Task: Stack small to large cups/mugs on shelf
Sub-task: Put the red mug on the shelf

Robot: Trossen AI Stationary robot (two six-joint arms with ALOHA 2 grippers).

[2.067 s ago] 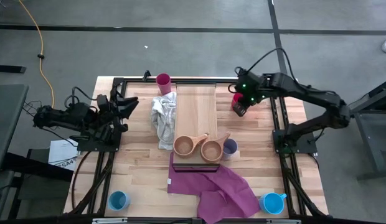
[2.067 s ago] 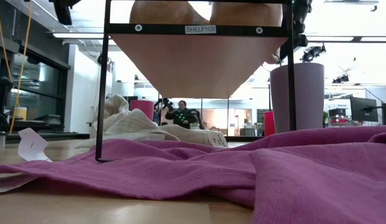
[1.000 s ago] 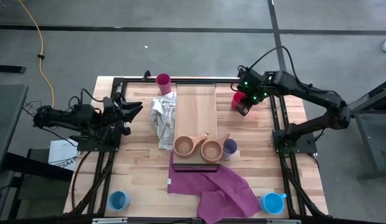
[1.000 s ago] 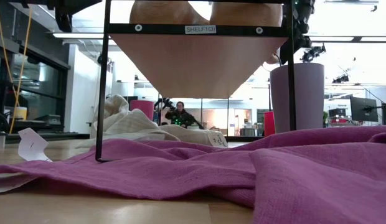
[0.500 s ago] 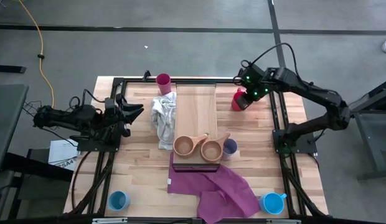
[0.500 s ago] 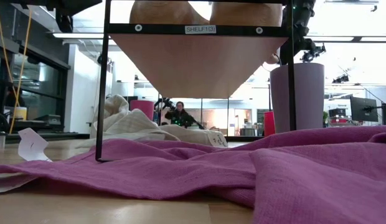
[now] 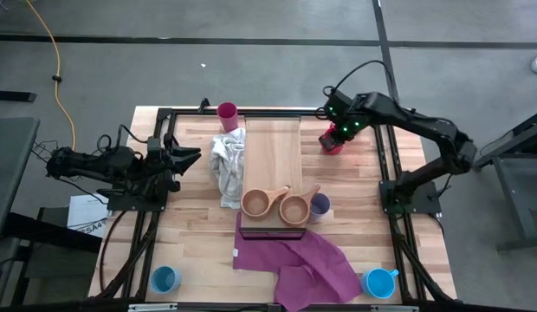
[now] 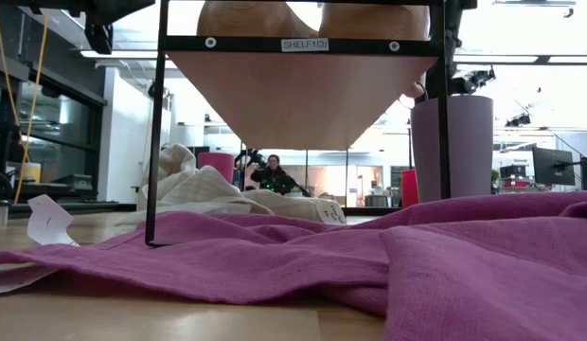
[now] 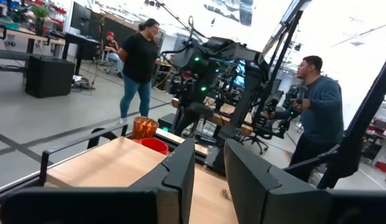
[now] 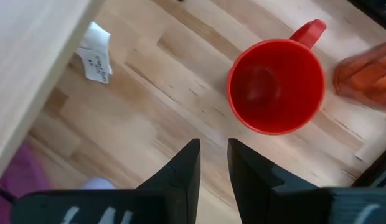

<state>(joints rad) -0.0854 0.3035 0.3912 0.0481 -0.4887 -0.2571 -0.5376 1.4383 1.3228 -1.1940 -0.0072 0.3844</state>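
Note:
The light-wood shelf [image 7: 270, 156] lies mid-table, with two tan wooden cups [image 7: 255, 204] [image 7: 294, 209] on its near end. A lavender tumbler [image 7: 320, 205] stands beside them. The red mug [image 10: 277, 87] stands upright on the table at the far right, next to the orange-red tumbler [image 10: 364, 78]. A magenta tumbler [image 7: 227, 113] stands at the far edge. Two blue mugs [image 7: 165, 279] [image 7: 378, 282] stand at the near corners. My right gripper [image 10: 213, 158] hangs raised above the table beside the red mug, pointing down, slightly open and empty. My left gripper [image 7: 186, 154] waits at the left, slightly open.
A white cloth [image 7: 227, 165] lies bunched against the shelf's left side. A purple cloth [image 7: 299, 260] spreads from the shelf's near end. A paper tag [image 10: 96, 53] lies by the shelf's right edge. Dark frame rails run along both table sides. People stand beyond the table.
My right gripper has come down a little, staying by the red mug. The red mug stays upright where it was.

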